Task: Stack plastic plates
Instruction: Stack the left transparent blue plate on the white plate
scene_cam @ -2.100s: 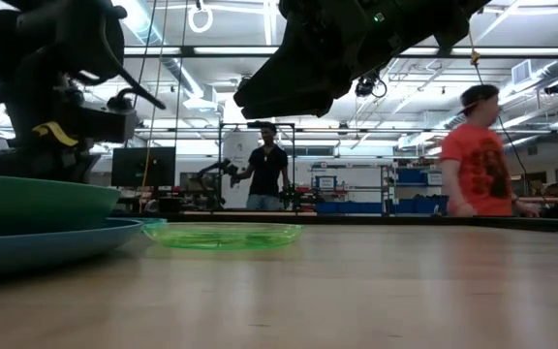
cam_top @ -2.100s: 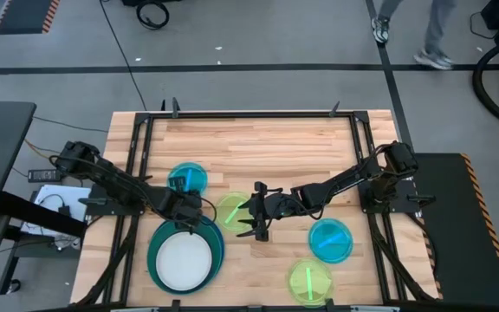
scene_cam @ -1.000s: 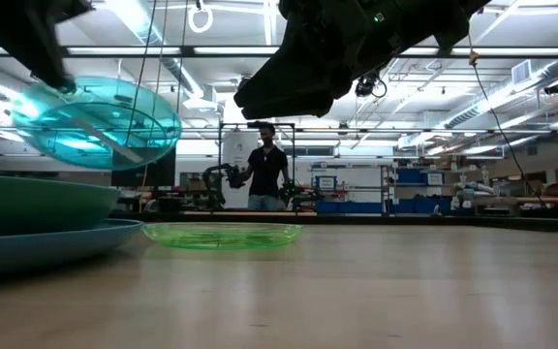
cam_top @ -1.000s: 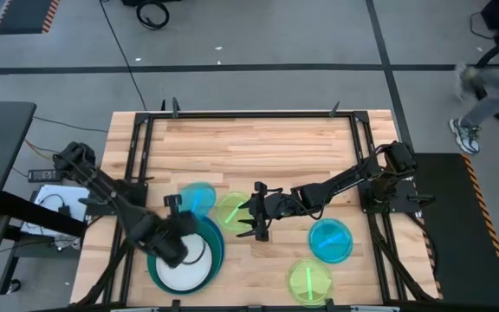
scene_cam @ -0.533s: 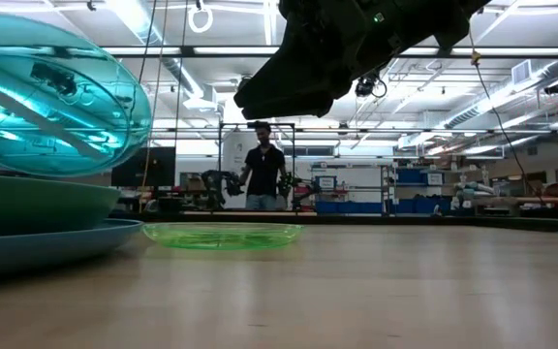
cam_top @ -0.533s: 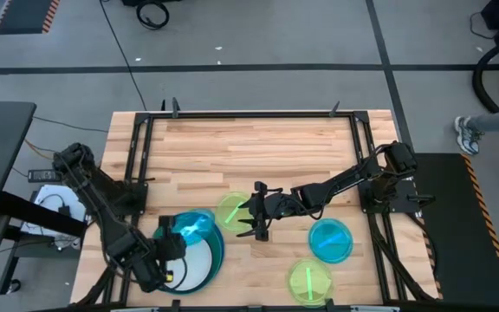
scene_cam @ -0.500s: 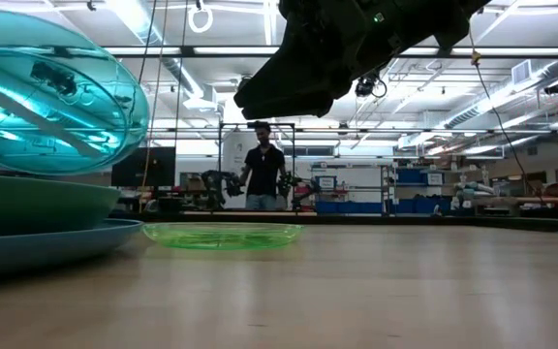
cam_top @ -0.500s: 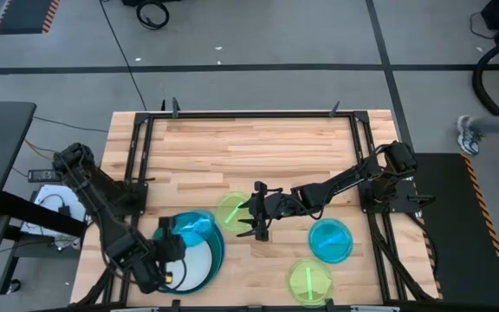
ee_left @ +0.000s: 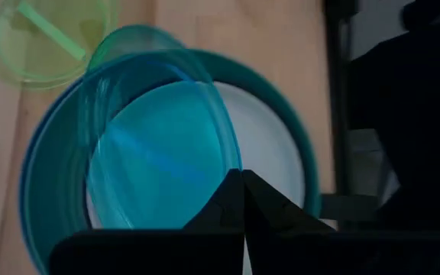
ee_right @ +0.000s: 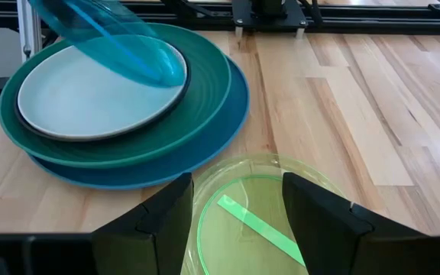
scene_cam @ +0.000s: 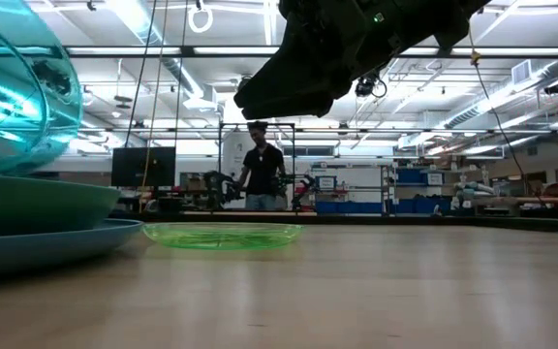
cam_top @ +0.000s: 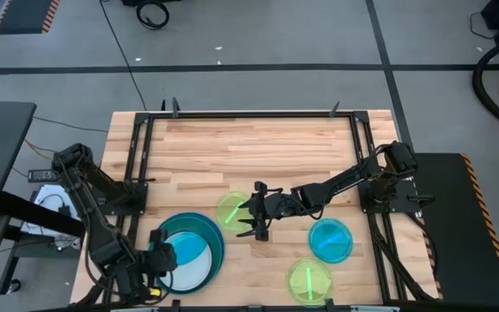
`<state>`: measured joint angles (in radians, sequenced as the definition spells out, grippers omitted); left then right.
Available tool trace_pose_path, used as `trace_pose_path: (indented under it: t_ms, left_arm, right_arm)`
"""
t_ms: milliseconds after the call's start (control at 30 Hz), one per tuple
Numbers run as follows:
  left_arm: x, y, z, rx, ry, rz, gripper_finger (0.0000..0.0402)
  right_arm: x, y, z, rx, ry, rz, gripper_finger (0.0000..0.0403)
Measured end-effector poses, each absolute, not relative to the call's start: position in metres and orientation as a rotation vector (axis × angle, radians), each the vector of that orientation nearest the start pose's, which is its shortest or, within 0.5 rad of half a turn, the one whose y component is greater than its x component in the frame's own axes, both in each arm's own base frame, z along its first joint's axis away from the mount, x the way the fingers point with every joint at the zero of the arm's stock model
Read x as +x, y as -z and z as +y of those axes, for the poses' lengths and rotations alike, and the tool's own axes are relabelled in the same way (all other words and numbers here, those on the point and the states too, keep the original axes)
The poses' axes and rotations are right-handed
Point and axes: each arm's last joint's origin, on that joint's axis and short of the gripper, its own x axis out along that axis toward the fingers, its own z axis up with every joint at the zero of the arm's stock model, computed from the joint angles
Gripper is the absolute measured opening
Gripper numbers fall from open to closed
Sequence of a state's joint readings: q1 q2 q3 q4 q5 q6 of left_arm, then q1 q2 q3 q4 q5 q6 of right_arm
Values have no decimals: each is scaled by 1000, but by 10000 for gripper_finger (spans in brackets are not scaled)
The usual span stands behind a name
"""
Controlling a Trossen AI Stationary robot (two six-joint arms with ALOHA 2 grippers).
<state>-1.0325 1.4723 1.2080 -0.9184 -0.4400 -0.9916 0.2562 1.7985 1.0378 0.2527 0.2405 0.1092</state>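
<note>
I see the left end effector (cam_top: 156, 260) at the desk's (cam_top: 258, 147) front-left corner, its fingers pressed together on the rim of a translucent cyan plate (ee_left: 163, 164), which it holds tilted over the white plate (ee_right: 90, 92). That white plate tops a stack: black plate (ee_right: 105, 134) under it, then the teal plate (ee_right: 205, 92), then the blue plate (ee_right: 228, 122) on the wood, all near the front-left corner. My right end effector (ee_right: 235, 218) hovers mid-desk with its fingers spread apart, either side of a lime-green plate (ee_right: 262, 210) lying just beside the stack. A second cyan plate (cam_top: 330, 240) and another lime-green plate (cam_top: 308, 282) lie toward the front-right corner.
</note>
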Motion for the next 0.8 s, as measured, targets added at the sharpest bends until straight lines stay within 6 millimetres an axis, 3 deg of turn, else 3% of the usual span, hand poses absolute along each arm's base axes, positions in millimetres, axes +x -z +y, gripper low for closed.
trace_pose_path:
  t_ms: [167, 567, 800]
  left_arm:
    - [157, -283, -239, -144, 67, 997, 0]
    - [159, -281, -237, -258, 32, 1062, 12]
    - [175, -258, -242, -264, 8, 1196, 11]
  right_arm:
    - [372, -189, 90, -18, 12, 492, 212]
    - [372, -189, 90, -17, 8, 493, 212]
    - [372, -189, 90, -16, 6, 494, 212]
